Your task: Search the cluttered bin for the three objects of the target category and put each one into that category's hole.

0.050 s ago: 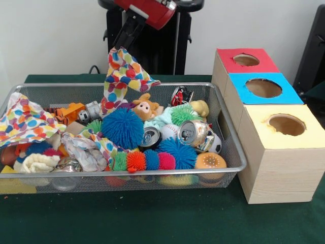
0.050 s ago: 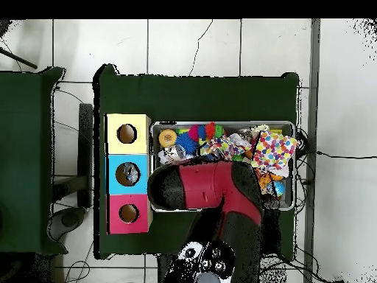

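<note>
One red and black arm (image 1: 152,10) is seen lowered over a wire bin (image 1: 236,152) heaped with clutter. The bin is set just beside three wooden boxes, topped yellow (image 1: 284,168), blue (image 1: 238,94) and red (image 1: 226,57). Each top is cut with a round hole, so sorted items can be dropped in from above.

A spotted cloth (image 1: 124,71) is held up by the claw (image 1: 118,47), which is closed on its top corner. The lower end of the cloth is left trailing in the pile. The lift is judged to be a clearing move, made so that buried things are exposed.

The target category is not named. Its three objects are therefore presumed to lie among the clutter, where a big blue spiky ball (image 1: 122,127), a crushed can (image 1: 193,133) and a small stuffed animal (image 1: 147,108) can be made out. In the overhead view something greyish is seen inside the blue box's hole.

Everything is carried on a desk (image 1: 152,218) covered in dark green cloth. A white wall (image 1: 51,35) is seen behind, and a pale tiled floor (image 2: 184,44) around the desk.
</note>
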{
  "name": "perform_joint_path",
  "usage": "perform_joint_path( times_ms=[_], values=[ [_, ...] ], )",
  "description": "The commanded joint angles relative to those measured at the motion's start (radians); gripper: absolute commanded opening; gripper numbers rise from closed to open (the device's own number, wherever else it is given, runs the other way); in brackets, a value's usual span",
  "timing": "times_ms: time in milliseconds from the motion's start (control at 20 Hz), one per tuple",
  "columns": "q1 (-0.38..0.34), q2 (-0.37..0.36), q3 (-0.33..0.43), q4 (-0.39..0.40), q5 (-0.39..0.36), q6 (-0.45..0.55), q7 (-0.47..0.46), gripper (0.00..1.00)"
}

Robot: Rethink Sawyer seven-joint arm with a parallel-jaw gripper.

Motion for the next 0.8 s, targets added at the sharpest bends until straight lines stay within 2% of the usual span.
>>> perform_joint_path(
  times_ms=[50, 350, 400, 800],
  values=[
    [0.0, 0.057, 0.009, 0.092, 0.035, -0.045, 0.223, 0.0],
    [0.001, 0.062, 0.004, 0.094, 0.047, -0.064, 0.23, 0.0],
    [0.003, 0.063, 0.001, 0.094, 0.053, -0.065, 0.234, 1.0],
    [0.002, 0.076, -0.004, 0.092, 0.068, -0.077, 0.242, 1.0]
  ],
)
